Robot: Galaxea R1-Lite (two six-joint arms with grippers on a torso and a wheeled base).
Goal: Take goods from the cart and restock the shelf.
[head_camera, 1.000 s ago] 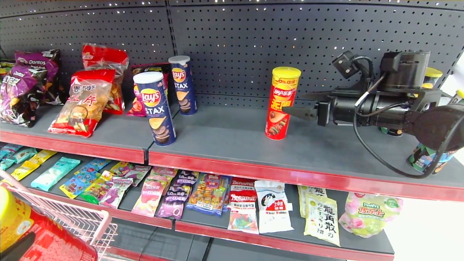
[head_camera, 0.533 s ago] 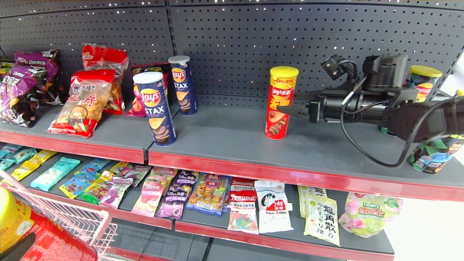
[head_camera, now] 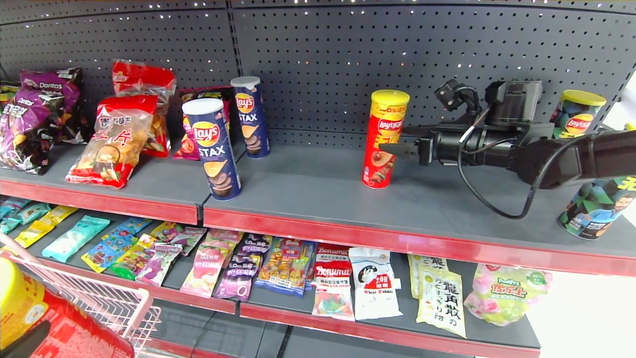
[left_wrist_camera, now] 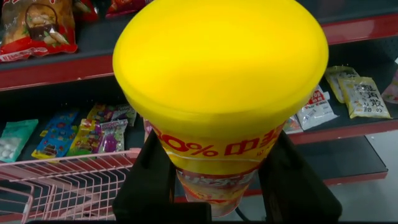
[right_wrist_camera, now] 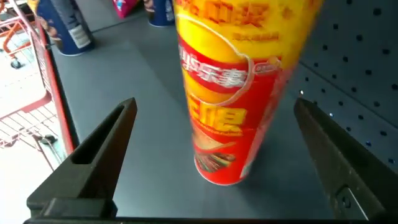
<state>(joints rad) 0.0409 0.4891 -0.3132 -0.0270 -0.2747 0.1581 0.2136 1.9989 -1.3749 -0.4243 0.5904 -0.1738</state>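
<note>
A red can (head_camera: 383, 149) is topped with a yellow lid (head_camera: 390, 97); the grey shelf (head_camera: 318, 191) is edged red; the cart (head_camera: 145, 304) is painted pink

A red can (head_camera: 385, 139) with a yellow lid stands upright on the grey upper shelf (head_camera: 308, 194), at 2 o'clock in the head view. It is between the spread fingers of the right tool (head_camera: 398, 140) and touches neither. A second can (left_wrist_camera: 221, 81), alike and lid up, is clamped in the left tool (left_wrist_camera: 221, 186) by the pink wire cart (head_camera: 114, 298) at 8 o'clock.
</note>
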